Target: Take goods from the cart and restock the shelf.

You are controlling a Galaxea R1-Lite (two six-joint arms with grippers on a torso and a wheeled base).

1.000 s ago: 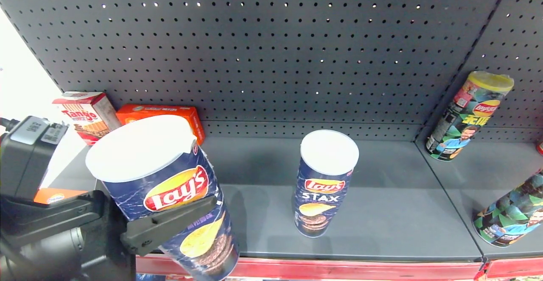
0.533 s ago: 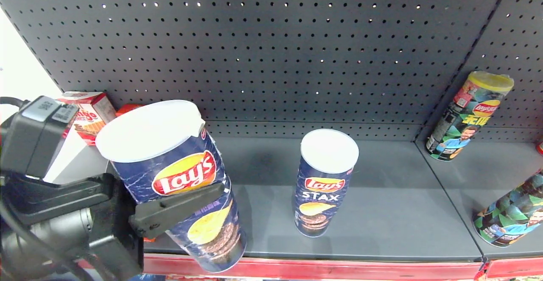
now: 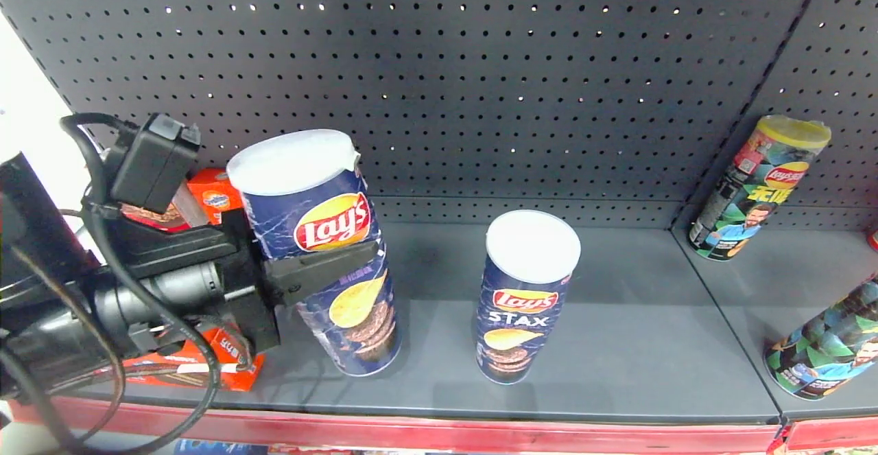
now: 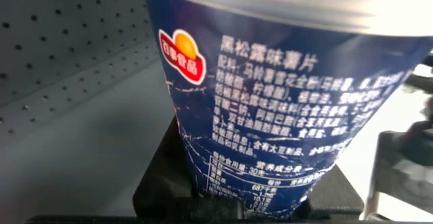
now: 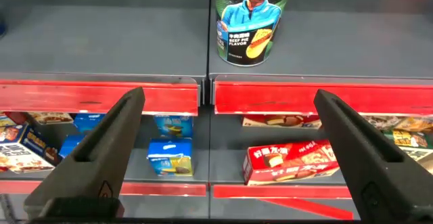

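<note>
My left gripper [image 3: 312,259] is shut on a dark blue chips can [image 3: 322,235] with a white lid, gripping it around the middle. The can leans slightly over the left part of the grey shelf [image 3: 617,345], its base low near the shelf surface; I cannot tell whether it touches. The left wrist view shows the same can [image 4: 270,109] close up between the fingers. A second, identical can [image 3: 525,297] stands upright at the shelf's middle, a hand's width to the right. My right gripper [image 5: 233,156] hangs open and holds nothing, in front of the red shelf edge [image 5: 101,95].
Orange and red boxes [image 3: 212,191] sit at the shelf's back left, and another red box [image 3: 206,369] lies at the front left. A green can [image 3: 754,187] stands at the back right and another [image 3: 823,348] at the front right. The pegboard wall [image 3: 439,84] closes the back. The lower shelf holds snack boxes [image 5: 291,160].
My left arm has carried the can forward, from over the front edge to the shelf's left part. The standing can has not moved.
</note>
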